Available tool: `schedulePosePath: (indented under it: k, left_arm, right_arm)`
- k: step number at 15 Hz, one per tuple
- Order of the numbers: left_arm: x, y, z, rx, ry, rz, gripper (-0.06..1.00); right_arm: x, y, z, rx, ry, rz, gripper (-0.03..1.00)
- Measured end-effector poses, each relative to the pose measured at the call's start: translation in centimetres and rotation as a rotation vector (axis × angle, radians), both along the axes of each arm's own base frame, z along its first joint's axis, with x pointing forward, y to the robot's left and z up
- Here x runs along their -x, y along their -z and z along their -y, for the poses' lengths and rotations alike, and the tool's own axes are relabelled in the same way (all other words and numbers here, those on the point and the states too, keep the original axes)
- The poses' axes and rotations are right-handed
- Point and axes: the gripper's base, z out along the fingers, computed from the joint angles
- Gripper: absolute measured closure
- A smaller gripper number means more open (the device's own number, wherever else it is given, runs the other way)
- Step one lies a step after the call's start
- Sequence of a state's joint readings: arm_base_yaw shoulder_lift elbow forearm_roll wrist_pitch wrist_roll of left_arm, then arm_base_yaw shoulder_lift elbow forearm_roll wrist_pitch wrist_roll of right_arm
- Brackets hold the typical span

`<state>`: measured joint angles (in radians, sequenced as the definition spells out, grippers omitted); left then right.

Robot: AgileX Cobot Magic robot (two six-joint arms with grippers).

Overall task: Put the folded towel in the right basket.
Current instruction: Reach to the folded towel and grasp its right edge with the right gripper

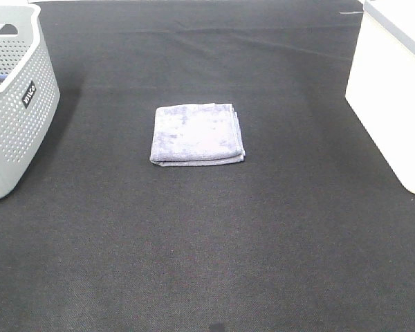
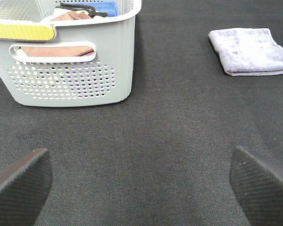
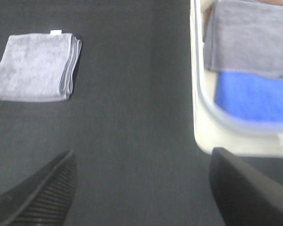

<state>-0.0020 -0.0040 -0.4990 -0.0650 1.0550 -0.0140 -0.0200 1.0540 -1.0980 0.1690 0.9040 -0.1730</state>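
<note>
- Folded towel (image 1: 197, 133), a small flat square of pale lavender-grey terry, is untouched as far as I can see. Nearest to me the two tools hang back from it. The left gripper (image 2: 140, 160) has its dark jaws spread wide over bare cover, and the right gripper (image 3: 142, 157) is spread less wide. Neither pinches anything.
- By my reckoning the task is at its very start, with the grasp, the lift, the carry and the drop all left to do.
- Under everything lies a black woven table cover (image 1: 207, 277), matte, with a few soft creases toward the far side.
- Midway across it the towel lies flat, its layered edges along the near and right sides, well apart from both containers.
- To the right stands the large white smooth-walled bin with a pale grey rim (image 1: 384, 97), which is the goal. A grey cloth (image 3: 250, 37) and a blue cloth (image 3: 254, 96) already lie inside.
- To the left, a grey perforated plastic basket with a black label (image 1: 21, 131) holds some brownish cloths (image 2: 56, 49).
- Beyond the cover's far edge I can make out nothing of the room.
</note>
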Motion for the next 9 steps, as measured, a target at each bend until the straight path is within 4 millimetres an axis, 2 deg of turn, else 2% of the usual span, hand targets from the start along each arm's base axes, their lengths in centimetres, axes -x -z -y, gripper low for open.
schedulePosePath:
  k: [3,6,8,9]
  left_arm:
    - [0.0,0.0,0.0,0.0,0.0,0.0,-0.02]
    - [0.0,0.0,0.0,0.0,0.0,0.0,-0.02]
    - [0.0,0.0,0.0,0.0,0.0,0.0,-0.02]
    - [0.0,0.0,0.0,0.0,0.0,0.0,-0.02]
  right_arm:
    - [-6.6,-0.5,0.1,0.012,-0.015,-0.04,0.23]
    - [-12.0,-1.6,-0.1,-0.01,-0.041,-0.016,0.23]
    - [-15.3,-1.3,-0.8,-0.01,-0.09,-0.026,0.24]
    - [-16.7,-0.9,-2.0,0.008,-0.132,-0.028,0.24]
